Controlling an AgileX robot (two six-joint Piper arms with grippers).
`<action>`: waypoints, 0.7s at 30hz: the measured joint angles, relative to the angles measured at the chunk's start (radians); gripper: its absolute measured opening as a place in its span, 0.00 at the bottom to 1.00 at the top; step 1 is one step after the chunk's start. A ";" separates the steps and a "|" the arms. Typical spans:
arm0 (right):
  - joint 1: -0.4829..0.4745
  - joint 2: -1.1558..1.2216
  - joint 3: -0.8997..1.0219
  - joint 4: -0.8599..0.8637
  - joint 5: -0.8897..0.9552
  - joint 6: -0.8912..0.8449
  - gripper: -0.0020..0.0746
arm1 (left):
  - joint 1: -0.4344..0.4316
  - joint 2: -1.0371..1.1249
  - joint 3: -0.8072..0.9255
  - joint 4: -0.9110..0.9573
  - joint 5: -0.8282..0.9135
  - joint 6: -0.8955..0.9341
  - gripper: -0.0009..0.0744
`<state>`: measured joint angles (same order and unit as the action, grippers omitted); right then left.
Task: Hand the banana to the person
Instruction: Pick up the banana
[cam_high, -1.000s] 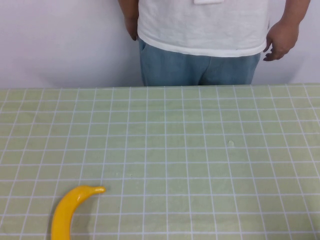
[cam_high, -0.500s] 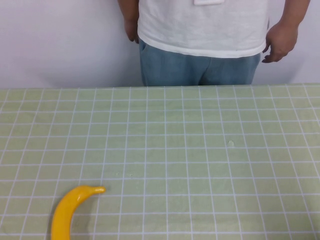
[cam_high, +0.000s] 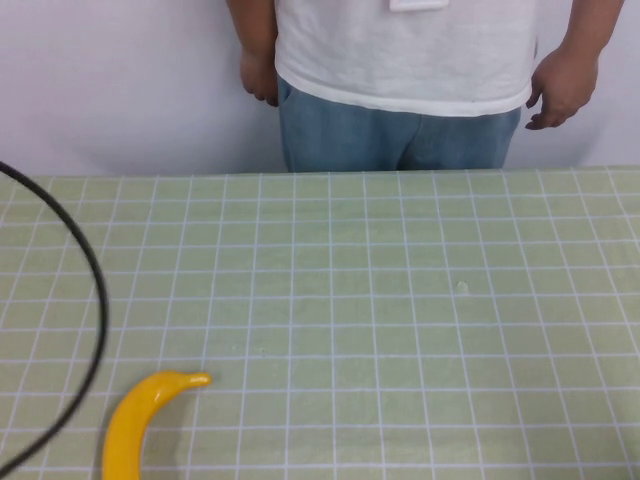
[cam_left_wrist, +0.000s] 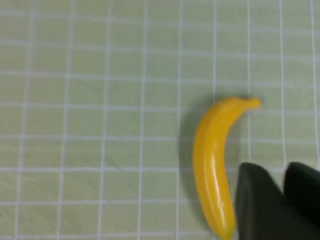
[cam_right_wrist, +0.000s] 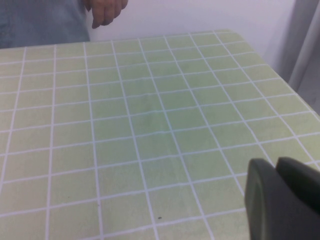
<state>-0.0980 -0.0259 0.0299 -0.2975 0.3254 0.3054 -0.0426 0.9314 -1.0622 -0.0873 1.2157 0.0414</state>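
Yellow, the banana (cam_high: 140, 420) lies unmoved at the lower left of the checked table (cam_high: 420, 300). A black cable (cam_high: 90, 280) has newly entered there. The left gripper (cam_left_wrist: 280, 200) hovers beside it, the right gripper (cam_right_wrist: 282, 197) elsewhere; the left is slightly open, the right shut. The person (cam_high: 400, 80) stands behind.

One banana (cam_high: 140, 417), one person (cam_high: 405, 85), one black cable (cam_high: 92, 300), two robot hands.

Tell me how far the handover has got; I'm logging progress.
Nothing is done yet: the banana lies untouched on the table. In hand: the left end effector hangs beside the banana, not gripping it. The right end effector hovers over bare cloth. Left: grasp, lift and carry it to the person, whose hands hang down.
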 joint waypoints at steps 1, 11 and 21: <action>0.000 0.000 0.000 0.000 0.000 0.000 0.01 | -0.009 0.010 0.012 -0.006 0.000 0.002 0.15; 0.000 0.000 0.000 0.000 0.000 0.000 0.01 | -0.033 0.018 0.241 -0.019 -0.081 -0.019 0.53; 0.000 0.000 0.000 0.000 0.000 0.000 0.01 | -0.125 0.121 0.341 -0.060 -0.252 -0.020 0.54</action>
<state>-0.0980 -0.0259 0.0299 -0.2975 0.3254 0.3054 -0.1677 1.0523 -0.7216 -0.1470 0.9634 0.0214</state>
